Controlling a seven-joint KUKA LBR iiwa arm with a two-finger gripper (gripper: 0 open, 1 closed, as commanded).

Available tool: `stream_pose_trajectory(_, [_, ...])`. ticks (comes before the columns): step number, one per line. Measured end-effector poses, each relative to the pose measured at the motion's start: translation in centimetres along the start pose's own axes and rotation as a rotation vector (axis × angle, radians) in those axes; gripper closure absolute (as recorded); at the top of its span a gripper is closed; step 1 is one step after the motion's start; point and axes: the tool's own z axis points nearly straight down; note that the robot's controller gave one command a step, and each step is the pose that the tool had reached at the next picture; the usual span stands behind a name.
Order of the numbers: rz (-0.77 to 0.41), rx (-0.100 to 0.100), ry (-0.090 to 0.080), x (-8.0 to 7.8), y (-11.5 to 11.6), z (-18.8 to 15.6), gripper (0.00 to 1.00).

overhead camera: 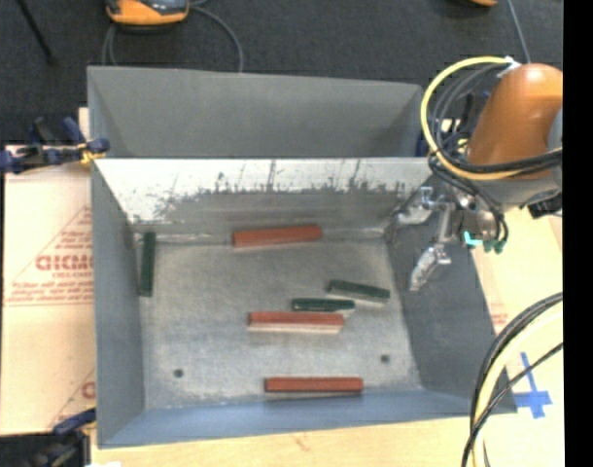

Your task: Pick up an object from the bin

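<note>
Pincer (423, 266), near dark green stick (358, 290)

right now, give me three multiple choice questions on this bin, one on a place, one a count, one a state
1. Where in the bin is the gripper?
A) by the right wall
B) by the left wall
C) at the centre

2. How many red bars lie in it?
A) two
B) three
C) five

3. How does the middle bar lie?
A) standing on end
B) flat on the floor
C) hanging over the rim

Answers:
1 A, it hangs over the sloping right wall, apart from every bar.
2 B, the back bar, the middle bar and the front bar.
3 B, its whole length rests on the bin floor.
</note>
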Motion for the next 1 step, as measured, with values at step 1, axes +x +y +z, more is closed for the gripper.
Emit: stream_pose_trajectory(1, [-0.003, 0.001, -0.007, -0.20, 0.04, -0.41, 0.00])
